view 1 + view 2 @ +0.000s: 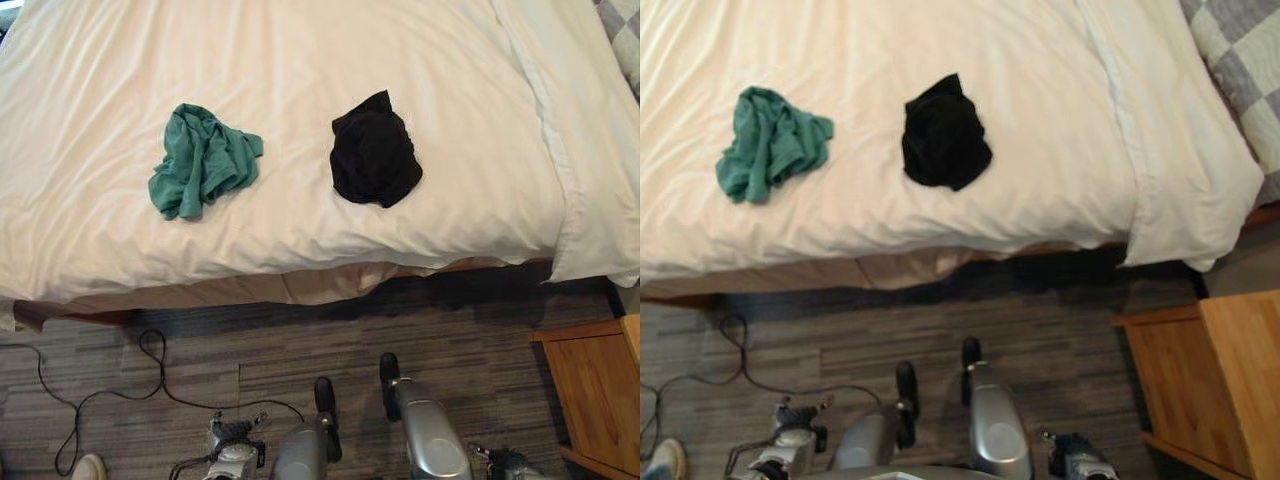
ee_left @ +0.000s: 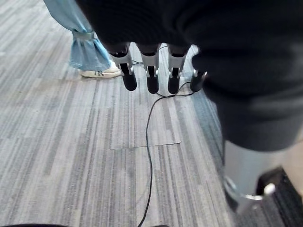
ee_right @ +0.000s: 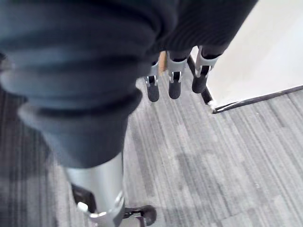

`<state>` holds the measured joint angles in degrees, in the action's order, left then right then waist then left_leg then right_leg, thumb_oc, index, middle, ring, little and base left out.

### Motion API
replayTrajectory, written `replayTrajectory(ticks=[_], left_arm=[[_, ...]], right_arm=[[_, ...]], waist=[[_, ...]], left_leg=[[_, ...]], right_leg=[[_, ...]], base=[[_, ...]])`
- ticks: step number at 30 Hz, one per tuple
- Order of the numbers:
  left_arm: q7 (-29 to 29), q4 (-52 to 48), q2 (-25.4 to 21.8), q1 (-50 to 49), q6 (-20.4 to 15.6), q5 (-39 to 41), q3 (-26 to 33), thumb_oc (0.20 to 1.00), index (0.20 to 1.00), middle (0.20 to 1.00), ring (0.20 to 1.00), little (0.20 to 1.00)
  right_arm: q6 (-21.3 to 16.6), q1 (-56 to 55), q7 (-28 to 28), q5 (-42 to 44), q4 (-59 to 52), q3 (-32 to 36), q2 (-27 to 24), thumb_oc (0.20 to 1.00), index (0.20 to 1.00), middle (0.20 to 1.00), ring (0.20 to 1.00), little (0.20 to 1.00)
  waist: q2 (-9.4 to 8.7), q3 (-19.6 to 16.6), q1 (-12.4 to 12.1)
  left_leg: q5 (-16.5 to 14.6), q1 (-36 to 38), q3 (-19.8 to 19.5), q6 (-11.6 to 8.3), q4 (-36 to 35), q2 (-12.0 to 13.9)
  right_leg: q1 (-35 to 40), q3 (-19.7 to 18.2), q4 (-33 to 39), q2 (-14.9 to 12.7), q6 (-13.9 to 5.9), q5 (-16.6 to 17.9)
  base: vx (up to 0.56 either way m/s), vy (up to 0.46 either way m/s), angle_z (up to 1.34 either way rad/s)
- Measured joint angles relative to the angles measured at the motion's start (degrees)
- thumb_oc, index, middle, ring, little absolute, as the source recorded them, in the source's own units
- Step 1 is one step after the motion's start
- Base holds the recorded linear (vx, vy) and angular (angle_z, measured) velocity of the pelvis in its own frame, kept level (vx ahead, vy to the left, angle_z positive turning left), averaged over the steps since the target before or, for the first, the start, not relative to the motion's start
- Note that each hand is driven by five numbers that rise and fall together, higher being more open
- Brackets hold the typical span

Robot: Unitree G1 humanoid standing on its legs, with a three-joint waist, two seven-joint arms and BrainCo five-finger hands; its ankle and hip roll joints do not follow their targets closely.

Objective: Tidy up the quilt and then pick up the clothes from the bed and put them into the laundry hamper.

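Both hands are seen low at the robot's sides, over the grey striped carpet (image 2: 71, 156), well short of the bed. Left hand (image 1: 232, 445): in its wrist view the fingers (image 2: 152, 75) hang straight down, relaxed, nothing held. Right hand (image 1: 1072, 458): fingers (image 3: 174, 80) likewise straight and slack in its own wrist view, nothing grasped.

White quilt (image 1: 300, 120) is spread flat over the bed, mild creases, near edge hanging over the bed side. Two garments are lying on it, well apart from each other:
- green garment (image 1: 202, 160), crumpled, on the robot's left
- black garment (image 1: 374, 152), bunched in a heap, nearer the middle

Neither is touched by a hand.

White quilt's folded-back edge is seen at the right end of the bed, with a grey-and-white checked cushion (image 1: 1240, 60) beyond it. Wooden piece of furniture (image 1: 1215, 385) stands on the floor at the right, near the bed corner; probably a bedside table, but only part is in frame.

A person's pale shoe (image 2: 102, 72) and light blue trouser leg (image 2: 78, 33) are visible on the carpet to the robot's left.
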<state>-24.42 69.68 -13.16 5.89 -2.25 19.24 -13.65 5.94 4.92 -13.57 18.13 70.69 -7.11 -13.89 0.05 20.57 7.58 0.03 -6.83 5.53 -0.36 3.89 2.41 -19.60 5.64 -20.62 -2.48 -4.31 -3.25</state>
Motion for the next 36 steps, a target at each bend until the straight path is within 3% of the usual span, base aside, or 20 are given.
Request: replayTrajectory(ticks=[6, 8, 9, 10, 11, 12, 13, 14, 15, 16, 17, 20, 22, 24, 26, 29, 30, 32, 34, 36], left_arm=[[0.73, -1.2, 0.81, 1.23, -0.49, 2.89, -0.04, 1.0, 1.0, 1.0, 1.0, 1.0], [1.38, -1.15, 1.94, 1.34, -1.16, -1.27, -0.26, 1.0, 1.0, 1.0, 1.0, 1.0], [1.25, -1.07, 2.36, 1.38, -2.21, -1.48, -1.25, 1.0, 1.0, 1.0, 1.0, 1.0], [1.18, -1.53, 3.04, 1.09, -2.99, -1.21, -2.28, 1.0, 1.0, 1.0, 1.0, 1.0], [1.14, -1.67, 3.23, 0.76, -3.03, -1.06, -1.65, 1.0, 1.0, 1.0, 1.0, 1.0], [0.89, -1.01, 3.42, -0.09, -2.74, 0.17, -1.56, 1.0, 1.0, 1.0, 1.0, 1.0], [0.33, -0.89, 3.57, -1.13, -2.52, -1.42, -2.05, 1.0, 1.0, 1.0, 1.0, 1.0], [0.78, -1.67, 1.94, -1.34, -3.14, -4.85, -7.35, 1.0, 1.0, 1.0, 1.0, 1.0], [2.78, -2.94, 0.83, -2.02, -4.37, -9.11, -6.19, 1.0, 1.0, 1.0, 1.0, 1.0], [3.19, -1.8, 1.75, -3.61, -3.29, -9.42, -4.41, 1.0, 1.0, 1.0, 1.0, 1.0], [3.42, -0.66, 1.05, -3.82, -2.35, -9.43, -4.04, 1.0, 1.0, 1.0, 1.0, 1.0], [2.4, -0.29, -1.29, -0.07, -2.43, -9.15, -4.86, 1.0, 1.0, 1.0, 1.0, 1.0], [2.31, -0.6, -1.14, 2.4, -3.06, -9.72, -5.46, 1.0, 1.0, 1.0, 1.0, 1.0], [1.54, -1.8, -0.56, 2.82, -5.26, -13.55, -8.33, 1.0, 1.0, 1.0, 1.0, 1.0], [1.04, -2.65, 0.05, 2.88, -6.78, -10.69, -9.01, 1.0, 1.0, 1.0, 1.0, 1.0], [-0.59, -2.94, 1.55, 2.73, -9.9, 1.08, -3.28, 1.0, 1.0, 1.0, 1.0, 1.0], [-0.63, -4.18, 1.99, 2.15, -11.73, 4.23, 1.67, 1.0, 1.0, 1.0, 1.0, 1.0], [-1.18, -9.69, 1.47, -0.44, -13.63, 5.41, 8.61, 1.0, 1.0, 1.0, 1.0, 1.0], [-2.99, -19.39, -0.55, -3.79, -13.53, 4.72, 9.89, 1.0, 1.0, 1.0, 1.0, 1.0], [-4.77, -33.47, -5.92, -6.43, -11.86, 2.99, 10.58, 1.0, 1.0, 1.0, 1.0, 1.0]], right_arm=[[0.14, -0.16, -0.52, -2.42, 0.25, -0.22, -1.11, 1.0, 1.0, 1.0, 1.0, 1.0], [0.21, -0.47, -2.26, -2.21, 0.28, -0.13, -0.76, 1.0, 1.0, 1.0, 1.0, 1.0], [0.24, -0.56, -2.58, -1.71, 0.41, 0.13, -1.0, 1.0, 1.0, 1.0, 1.0, 1.0], [0.34, -0.77, -2.77, -1.72, 0.4, 1.58, -1.91, 1.0, 1.0, 1.0, 1.0, 1.0], [0.12, -0.77, -2.94, -1.68, 0.03, 2.49, -2.12, 1.0, 1.0, 1.0, 1.0, 1.0], [-0.84, -0.62, -3.45, -1.41, -0.51, 2.42, -3.22, 1.0, 1.0, 1.0, 1.0, 1.0], [-1.82, -1.66, -3.96, -0.91, -3.94, 4.31, -4.57, 1.0, 1.0, 1.0, 1.0, 1.0], [-4.01, -5.24, -4.65, 0.02, -9.31, 6.42, -4.77, 1.0, 1.0, 1.0, 1.0, 1.0], [-7.18, -3.99, -6.88, 0.01, -9.77, 3.53, -6.86, 1.0, 1.0, 1.0, 1.0, 1.0], [-8.31, -2.14, -7.02, -0.03, -8.96, 0.91, -8.83, 1.0, 1.0, 1.0, 1.0, 1.0], [-8.65, -0.45, -7.31, 0.03, -8.21, -0.91, -7.93, 1.0, 1.0, 1.0, 1.0, 1.0], [-7.64, -0.41, -6.15, -0.21, -5.02, -4.67, -2.75, 1.0, 1.0, 1.0, 1.0, 1.0], [-6.64, -1.26, -5.87, -2.1, -1.93, -4.74, -0.29, 1.0, 1.0, 1.0, 1.0, 1.0], [-5.78, -2.13, -5.93, -4.25, -0.99, -5.55, 0.92, 1.0, 1.0, 1.0, 1.0, 1.0], [-5.81, -0.99, -6.23, -4.29, -0.82, -5.83, 0.53, 1.0, 1.0, 1.0, 1.0, 1.0], [-8.63, 0.67, -7.03, -1.35, -2.25, -4.45, -0.93, 1.0, 1.0, 1.0, 1.0, 1.0], [-10.19, 0.89, -7.4, 1.58, -4.2, -3.18, -1.74, 1.0, 1.0, 1.0, 1.0, 1.0], [-12.61, -0.66, -8.04, 5.6, -9.92, 0.85, -3.35, 1.0, 1.0, 1.0, 1.0, 1.0], [-12.62, -3.65, -9.9, 7.01, -22.0, 2.91, -6.18, 1.0, 1.0, 1.0, 1.0, 1.0], [-11.97, -6.83, -14.07, 5.72, -37.94, 5.77, -11.21, 1.0, 1.0, 1.0, 1.0, 1.0]], waist=[[2.03, -0.01, 0.91], [2.35, -0.1, 1.82], [2.31, -0.07, 2.05], [1.53, -0.16, 1.51], [1.28, -0.36, 1.24], [1.91, -0.73, 1.14], [1.86, -1.58, 0.22], [3.63, -2.36, -0.8], [2.1, -2.17, -0.56], [4.12, -3.29, -0.66], [3.65, -3.32, -1.17], [0.27, -3.55, 0.5], [0.54, -3.46, 1.74], [0.23, -3.47, 1.72], [0.46, -3.42, 1.66], [1.14, -3.58, 1.21], [1.2, -3.6, 0.88], [0.95, -3.79, -0.13], [0.87, -4.02, -0.23], [0.65, -4.26, -0.25]], left_leg=[[-0.94, -0.14, 0.09, -1.17, -1.58, 0.7], [-2.62, -0.62, 2.16, -1.17, 1.82, 2.39], [-3.28, -2.05, 1.84, -2.66, 5.82, 2.77], [-3.32, -2.22, 2.98, -2.87, 10.23, 4.99], [-3.51, -1.72, 2.59, -2.66, 9.78, 6.19], [-3.16, -0.81, 0.12, -3.99, 8.53, 7.91], [-4.07, 0.45, 0.37, -3.84, 6.14, 11.04], [-8.34, 0.34, 4.58, -2.99, 7.65, 11.76], [-9.95, 3.16, 3.09, -2.23, 4.92, 5.9], [-7.81, 5.19, 1.23, -2.85, 0.14, 5.37], [-3.12, 5.73, 0.91, -4.01, -0.89, 5.28], [-0.82, 4.59, 0.78, -4.09, -2.51, 3.06], [0.06, 3.4, -1.7, -3.7, -2.82, 3.03], [0.03, 3.25, -1.18, -3.58, -1.24, 2.43], [-0.41, 3.3, -1.26, -2.88, -0.51, 2.23], [-0.47, 4.44, -1.43, -2.78, -1.72, 3.16], [-0.61, 5.42, -1.72, -2.68, -2.53, 3.85], [-0.86, 6.96, -1.46, -2.25, -3.42, 4.77], [-0.84, 6.86, -1.48, -2.05, -4.45, 5.16], [-0.4, 6.77, -1.51, -1.39, -4.92, 5.52]], right_leg=[[0.87, 0.7, 0.38, 1.08, 2.8, -1.59], [2.52, 2.71, 0.61, -1.31, 5.59, -1.72], [3.35, 3.67, 0.67, -2.06, 7.89, -2.03], [4.68, 3.55, 1.08, -3.34, 7.62, -2.41], [5.15, 2.75, 1.06, -3.97, 6.99, -2.68], [6.27, 2.39, 2.08, -3.35, 5.94, -2.44], [6.17, 0.56, 1.82, -2.8, 4.1, -1.79], [5.92, 1.43, 1.0, -3.62, 4.87, -2.85], [4.57, -1.87, -2.73, -4.73, 3.0, -3.22], [3.69, -3.11, -2.6, -2.22, 1.82, -3.08], [3.6, -5.16, -2.6, -1.74, 1.23, -2.78], [1.77, -6.54, -1.53, -3.46, 0.03, -2.08], [3.45, -6.75, 1.43, -2.87, -0.88, -1.85], [3.81, -6.21, 0.4, -3.71, -0.68, -1.9], [3.79, -6.51, -0.29, -3.83, -0.73, -2.5], [4.6, -6.54, -0.23, -3.0, -0.56, -2.63], [5.56, -6.17, -0.1, -2.53, -0.18, -2.85], [6.64, -5.87, -0.03, -1.97, 0.2, -3.07], [6.8, -5.02, -0.11, -1.94, 0.75, -3.46], [6.76, -4.56, -0.12, -1.71, 0.86, -3.5]], base=[[0.06, 0.121, 0.19], [0.12, 0.333, 0.58], [0.27, 0.466, 0.52], [0.25, 0.44, 0.34], [0.6, 0.996, 0.03], [0.96, 1.57, -0.32], [1.03, 1.559, -0.23], [0.59, 0.781, -0.47], [0.11, -0.009, -0.74], [0.04, -0.018, -1.38], [0.04, -0.068, -1.2], [0.08, -0.085, -0.09], [0.12, 0.026, 0.57], [0.12, 0.07, 0.3], [0.15, 0.122, -0.03], [0.16, 0.054, -0.01], [0.16, 0.028, 0.11], [0.16, 0.059, 0.06], [0.12, 0.063, 0.16], [0.1, 0.062, 0.12]])
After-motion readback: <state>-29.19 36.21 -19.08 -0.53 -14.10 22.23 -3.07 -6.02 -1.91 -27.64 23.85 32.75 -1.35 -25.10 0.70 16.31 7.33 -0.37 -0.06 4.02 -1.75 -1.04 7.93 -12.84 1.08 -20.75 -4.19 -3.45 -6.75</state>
